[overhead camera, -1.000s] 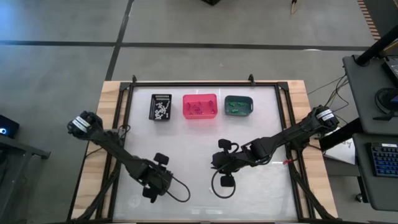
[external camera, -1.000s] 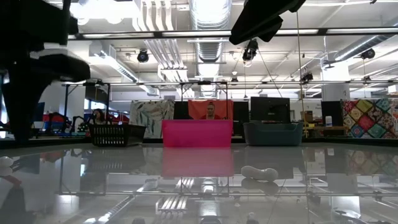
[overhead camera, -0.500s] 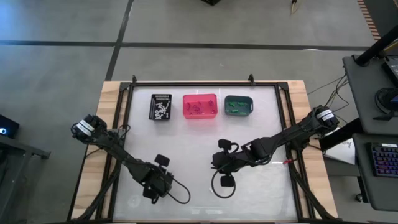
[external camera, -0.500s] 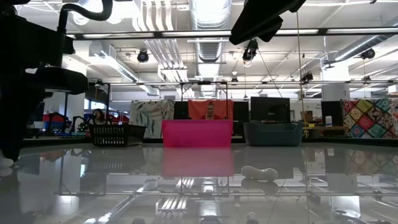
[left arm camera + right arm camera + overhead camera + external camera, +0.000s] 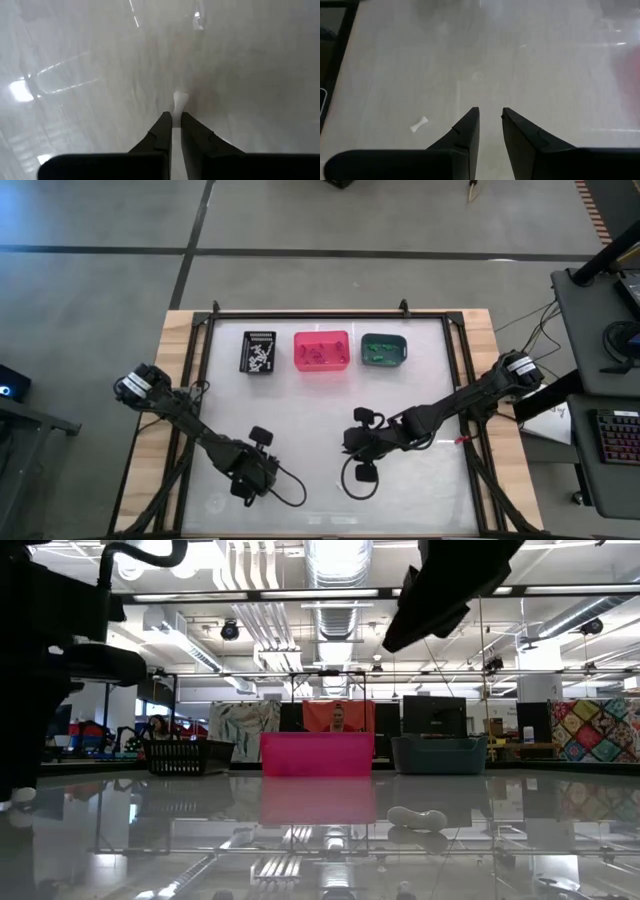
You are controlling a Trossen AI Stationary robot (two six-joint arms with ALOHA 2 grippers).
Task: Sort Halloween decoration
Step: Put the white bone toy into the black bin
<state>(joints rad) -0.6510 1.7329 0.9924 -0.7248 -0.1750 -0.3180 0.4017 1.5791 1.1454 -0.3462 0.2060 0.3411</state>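
1 white bone trinket [image 5: 179, 99] pinched in the left tool [image 5: 173, 119], low at the near-left of the surface [image 5: 430, 480].

It looks hard, light and slick, so it could squirt from the tips; the narrow shaft, where the fingers are closed on it, seems the best hold. 1 more white bone [image 5: 419, 124] lies loose near the right tool [image 5: 490, 114], whose fingers stand slightly apart and empty over mid-surface. The black bin [image 5: 258, 351] already holds white pieces.
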